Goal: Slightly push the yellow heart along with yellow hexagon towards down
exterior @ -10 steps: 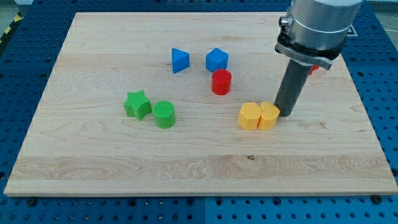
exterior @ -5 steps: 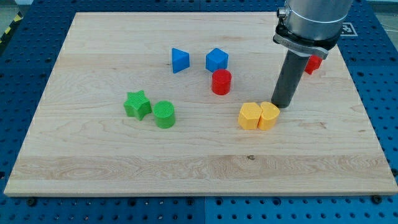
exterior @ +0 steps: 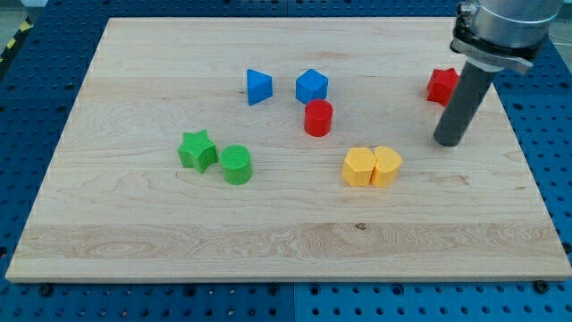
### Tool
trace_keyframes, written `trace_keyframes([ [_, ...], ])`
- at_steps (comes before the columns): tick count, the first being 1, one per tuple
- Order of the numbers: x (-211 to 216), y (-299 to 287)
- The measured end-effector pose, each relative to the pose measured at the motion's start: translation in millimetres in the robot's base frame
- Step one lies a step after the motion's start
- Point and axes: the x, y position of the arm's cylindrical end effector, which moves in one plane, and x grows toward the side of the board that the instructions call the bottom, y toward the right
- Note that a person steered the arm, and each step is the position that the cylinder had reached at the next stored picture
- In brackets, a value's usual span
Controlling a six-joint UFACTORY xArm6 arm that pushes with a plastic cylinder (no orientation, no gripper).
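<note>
The yellow hexagon (exterior: 359, 166) and the yellow heart (exterior: 386, 165) sit side by side, touching, right of the board's middle. The hexagon is on the left, the heart on the right. My tip (exterior: 448, 141) rests on the board to the upper right of the heart, well apart from it. It touches no block.
A red block (exterior: 441, 86) lies just above my tip, partly behind the rod. A red cylinder (exterior: 317, 118), a blue cube (exterior: 311, 86) and a blue triangle (exterior: 258, 86) lie above the yellow pair. A green star (exterior: 197, 149) and green cylinder (exterior: 236, 165) sit at the left.
My tip has moved from the heart's upper right edge away to the right and slightly up. The yellow blocks have not moved.
</note>
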Motion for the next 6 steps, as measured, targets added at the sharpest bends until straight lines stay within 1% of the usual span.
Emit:
trace_keyframes([
  [3,0,7],
  [5,0,-9],
  [6,0,-27],
])
